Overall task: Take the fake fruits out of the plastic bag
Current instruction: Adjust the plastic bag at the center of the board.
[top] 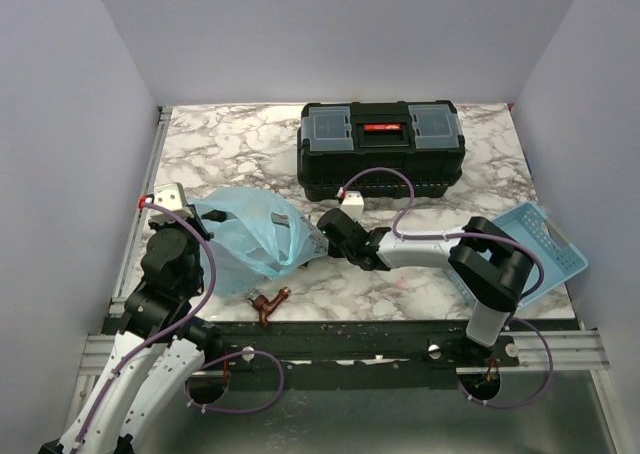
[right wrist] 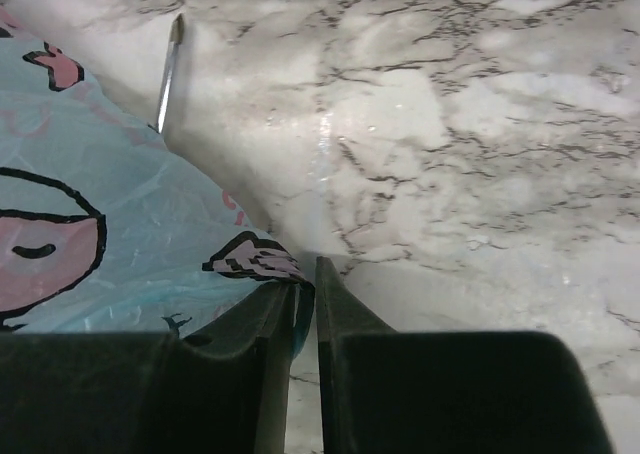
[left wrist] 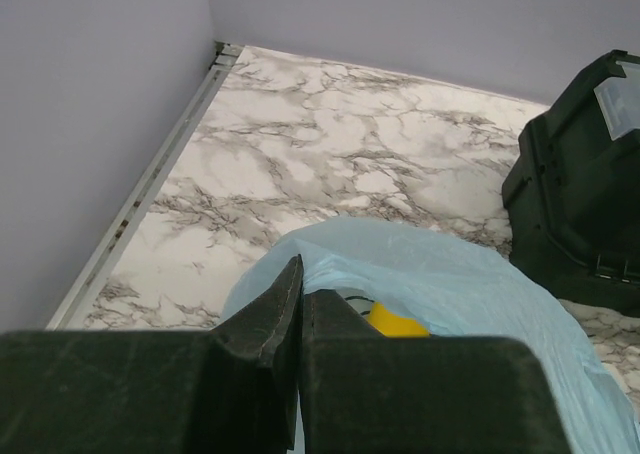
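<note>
One thin, crinkly light-blue plastic bag printed with pink cartoon animals lies on the white marble-patterned table, at its near left, between the two arms. The left gripper is closed tight on the bag's left rim and holds it raised. In the left wrist view its fingertips meet at the film, and one yellow plastic fruit shows inside the bag's mouth; no other fruit can be counted there.

The right gripper sits low at the bag's right edge. Its jaws stand a narrow slit apart with the printed film's edge lying in the slit.

One small reddish-brown water tap lies apart near the table's front edge. One black plastic toolbox with two clear lid compartments stands at the back. One rigid light-blue basket tray rests at the right.
</note>
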Robot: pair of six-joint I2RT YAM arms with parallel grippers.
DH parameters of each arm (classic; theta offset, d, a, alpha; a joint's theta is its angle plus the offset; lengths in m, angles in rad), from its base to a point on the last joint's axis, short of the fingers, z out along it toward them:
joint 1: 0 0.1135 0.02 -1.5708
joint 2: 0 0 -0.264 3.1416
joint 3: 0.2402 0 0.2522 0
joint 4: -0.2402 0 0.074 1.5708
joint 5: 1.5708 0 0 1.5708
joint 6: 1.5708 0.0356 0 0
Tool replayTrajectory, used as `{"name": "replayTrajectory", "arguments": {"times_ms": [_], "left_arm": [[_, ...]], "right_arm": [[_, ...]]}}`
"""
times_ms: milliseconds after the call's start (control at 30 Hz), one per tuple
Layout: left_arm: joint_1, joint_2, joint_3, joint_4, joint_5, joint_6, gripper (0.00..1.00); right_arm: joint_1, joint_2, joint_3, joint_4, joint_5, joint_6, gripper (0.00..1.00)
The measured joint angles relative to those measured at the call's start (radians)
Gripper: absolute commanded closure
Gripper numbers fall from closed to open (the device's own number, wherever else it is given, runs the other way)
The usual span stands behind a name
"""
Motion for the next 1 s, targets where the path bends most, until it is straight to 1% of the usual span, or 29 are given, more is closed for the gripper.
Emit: {"name": "replayTrajectory", "arguments": {"times_ms": [133, 233, 333, 467, 533, 633, 667, 767, 867, 900, 933, 1000], "left_arm": [[0.000, 0.000, -0.002, 0.000, -0.005, 0.002, 1.00], [0.000, 0.003, -0.003, 0.000, 0.017, 0.004, 1.00], [0.000, 0.014, -0.003, 0.000, 0.073, 0.010, 1.00], [0.000, 0.023, -0.003, 0.000, 0.175, 0.025, 1.00], [0.000, 0.025, -0.003, 0.000, 0.220, 0.031, 1.00], [0.000, 0.026, -0.003, 0.000, 0.267, 0.038, 1.00], [0.000, 0.027, -0.003, 0.000, 0.276, 0.040, 0.96], [0.000, 0.033, -0.002, -0.002, 0.298, 0.040, 0.60], [0.000, 0.051, 0.024, -0.044, 0.317, 0.010, 0.34], [0.000, 0.060, 0.046, -0.077, 0.323, -0.003, 0.26], [0.000, 0.076, 0.084, -0.124, 0.329, -0.025, 0.20], [0.000, 0.097, 0.148, -0.193, 0.341, -0.061, 0.12]], "right_arm": [[-0.019, -0.018, -0.015, -0.002, -0.021, -0.008, 0.69], [-0.018, -0.047, -0.015, -0.013, -0.058, -0.024, 0.57], [-0.017, -0.104, -0.014, -0.016, -0.106, -0.053, 0.45], [-0.016, -0.195, -0.003, -0.010, -0.167, -0.091, 0.20], [-0.016, -0.242, -0.003, 0.008, -0.201, -0.112, 0.11], [-0.007, -0.301, -0.016, 0.066, -0.257, -0.146, 0.01], [-0.001, -0.315, -0.022, 0.084, -0.272, -0.158, 0.00], [0.018, -0.336, -0.040, 0.134, -0.309, -0.187, 0.00], [0.027, -0.336, -0.040, 0.151, -0.332, -0.203, 0.00], [0.027, -0.336, -0.040, 0.158, -0.337, -0.204, 0.00], [0.027, -0.336, -0.040, 0.165, -0.340, -0.206, 0.00], [0.027, -0.337, -0.040, 0.177, -0.344, -0.209, 0.00]]}}
